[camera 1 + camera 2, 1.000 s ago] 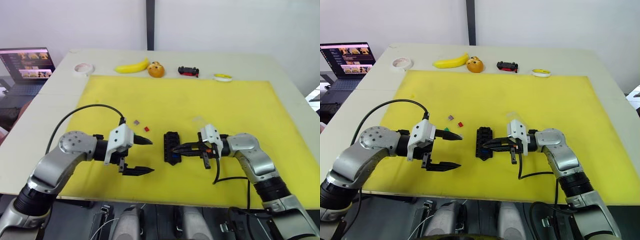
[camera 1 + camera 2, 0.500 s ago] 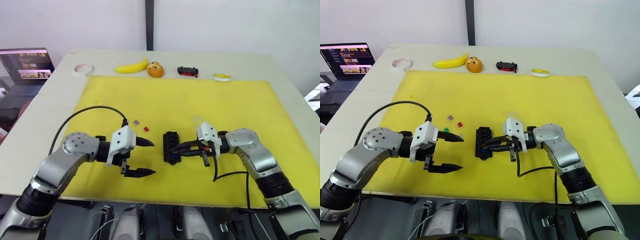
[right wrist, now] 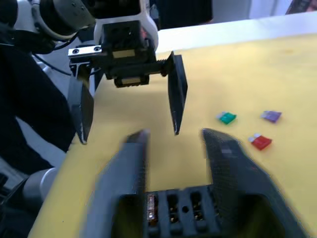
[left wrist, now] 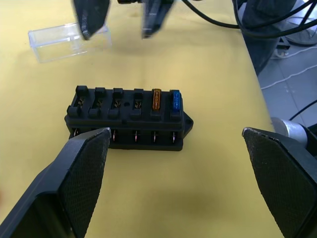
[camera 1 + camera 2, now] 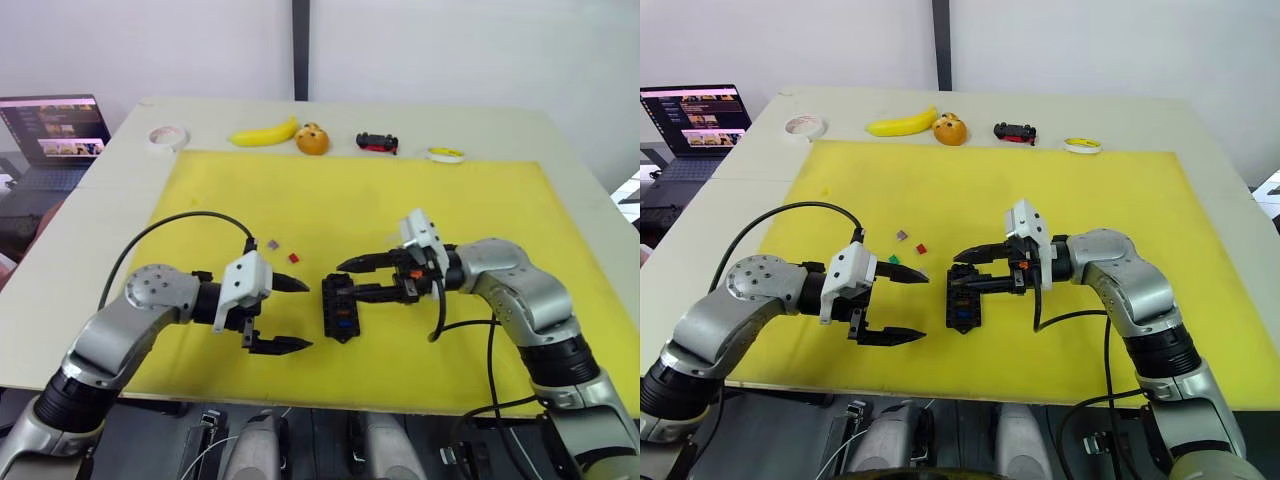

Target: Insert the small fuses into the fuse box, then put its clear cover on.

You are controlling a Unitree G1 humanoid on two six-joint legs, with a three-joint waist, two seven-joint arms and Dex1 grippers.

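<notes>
Right gripper's two black fingers (image 3: 225, 163) are motion-blurred in right wrist view and cover the near edge of the small black slotted plastic fuse box (image 3: 184, 210), itself cut off by the pic edge. In the head views, tiny coloured blade fuses (image 5: 910, 249) beside the box are too small to tell shape, and in the left wrist view the clear rectangular plastic cover (image 4: 69, 41) beyond the box is partly masked by a blurred finger.
</notes>
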